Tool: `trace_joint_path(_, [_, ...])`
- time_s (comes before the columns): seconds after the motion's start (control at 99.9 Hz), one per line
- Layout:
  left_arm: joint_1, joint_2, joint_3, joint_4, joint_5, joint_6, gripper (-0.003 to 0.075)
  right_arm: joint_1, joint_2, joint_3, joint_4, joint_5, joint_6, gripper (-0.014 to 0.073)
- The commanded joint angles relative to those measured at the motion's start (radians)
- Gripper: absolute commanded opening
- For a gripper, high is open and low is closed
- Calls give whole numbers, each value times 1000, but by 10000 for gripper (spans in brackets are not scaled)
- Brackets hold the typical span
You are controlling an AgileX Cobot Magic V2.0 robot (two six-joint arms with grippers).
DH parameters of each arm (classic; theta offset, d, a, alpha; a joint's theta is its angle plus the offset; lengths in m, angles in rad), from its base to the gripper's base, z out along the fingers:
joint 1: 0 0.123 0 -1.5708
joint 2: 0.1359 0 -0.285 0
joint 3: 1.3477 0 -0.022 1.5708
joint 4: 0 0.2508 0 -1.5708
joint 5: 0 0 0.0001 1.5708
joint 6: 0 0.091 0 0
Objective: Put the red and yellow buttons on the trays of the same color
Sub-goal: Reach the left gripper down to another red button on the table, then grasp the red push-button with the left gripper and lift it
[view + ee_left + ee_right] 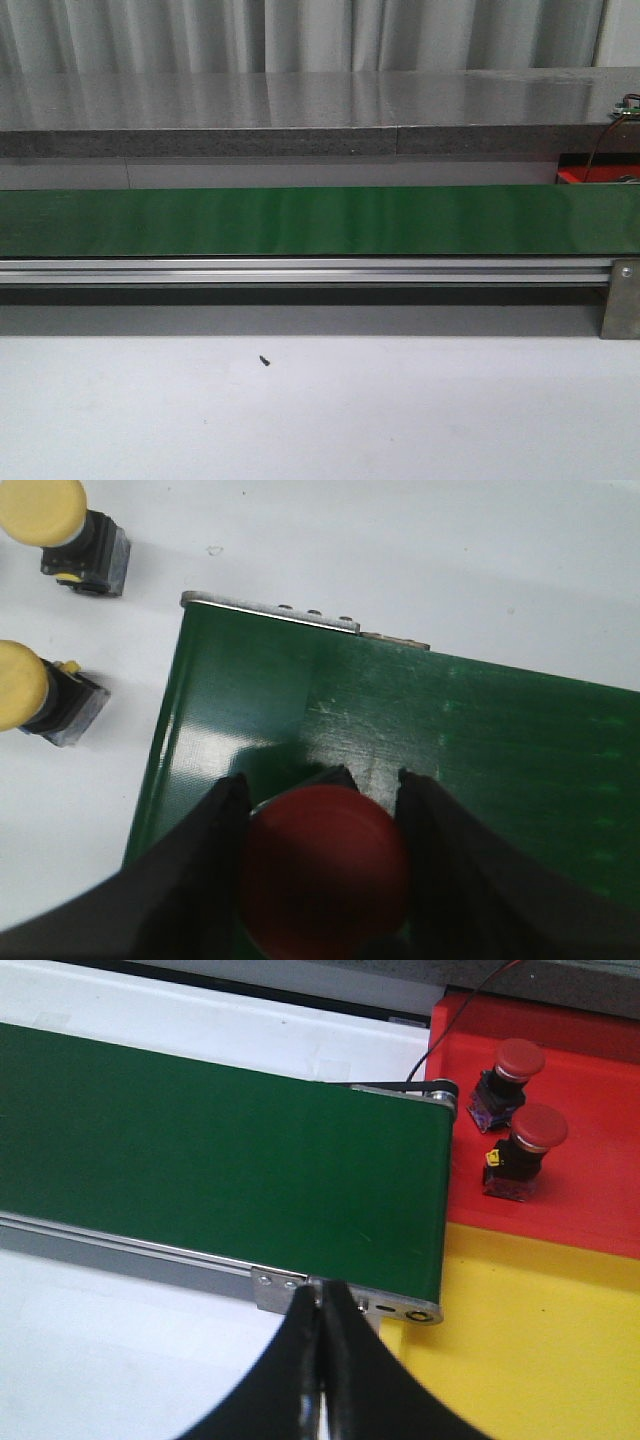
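In the left wrist view my left gripper (322,782) is shut on a red button (325,870), its fingers (200,860) pressed against both sides of the cap, just above the end of the green belt (500,750). Two yellow buttons (42,508) (18,685) stand on the white table beside that belt end. In the right wrist view my right gripper (322,1295) is shut and holds nothing, over the belt's other end. Beside it lie the yellow tray (540,1350) and the red tray (600,1180), which carries two red buttons (520,1060) (538,1128). Neither gripper shows in the front view.
The green conveyor belt (300,220) runs across the front view on an aluminium rail (300,270). A corner of the red tray (580,176) shows at its right end. A grey shelf (300,110) stands behind it, and a small black speck (265,360) lies on the white table.
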Motion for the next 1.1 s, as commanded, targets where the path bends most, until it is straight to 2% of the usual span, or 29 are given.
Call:
trace_joint_path(0.0, [-6,-23,-31,-30,-53,1,223,-9,-7,-24,18,-53,-2,-96])
trace_joint_path(0.15, [-6,-13,-29,-30,-49,5,328,-9,-7,-24,18,-54,-2,-96])
trace_joint_path(0.32, [-6,-13,-29,-44,-45,28,515,-9,-7,-24,18,-54,-2,-96])
trace_joint_path(0.41, [-6,-13,-29,-54,-36,28,572,-9,-7,-24,18,-54,-2,-96])
trace_joint_path(0.661, [-6,-64,-31,-114,-65,57,578,-9,-7,-24,18,-54,-2,-96])
trace_joint_path(0.841, [-2,-134,-31,-99,-114,57,578,-9,-7,-24,18,-54,-2,-96])
trace_joint_path(1.091, [115,-157,-31,-77,-143,53,578,-9,-7,-24,18,-54,-2,-96])
